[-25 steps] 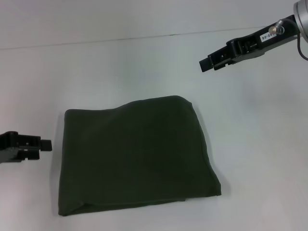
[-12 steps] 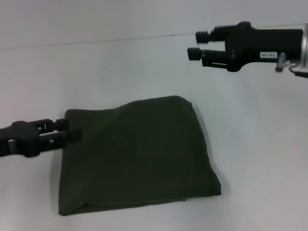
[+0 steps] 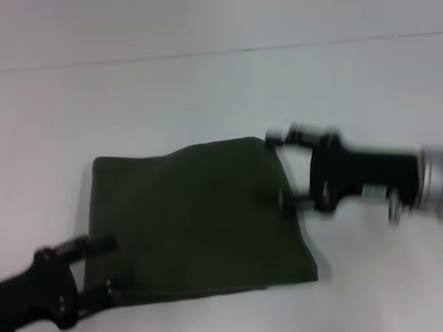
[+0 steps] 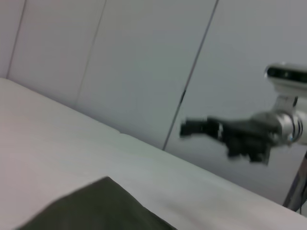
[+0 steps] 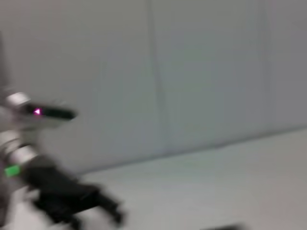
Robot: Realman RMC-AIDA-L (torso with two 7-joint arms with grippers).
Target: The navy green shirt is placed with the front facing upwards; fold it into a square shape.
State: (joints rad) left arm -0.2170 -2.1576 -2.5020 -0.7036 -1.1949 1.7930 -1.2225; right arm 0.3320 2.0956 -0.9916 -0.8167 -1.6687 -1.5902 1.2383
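- Both grippers have moved across to the shirt since half a second ago: our right gripper came from 1 o'clock to the cloth's right edge, and our left gripper slid from the left edge to the near-left corner.
- Our right gripper has its jaws well apart, straddling the right edge near the far corner, and holds nothing yet.
- Our left gripper also stands open at 7 o'clock, both fingertips over the cloth, with nothing held.
- We see the navy green shirt flat on the white table, already folded to a rough square, plain side up.
- We judge that closing too shallow could catch only the top layer, and lifting would then open the fold.
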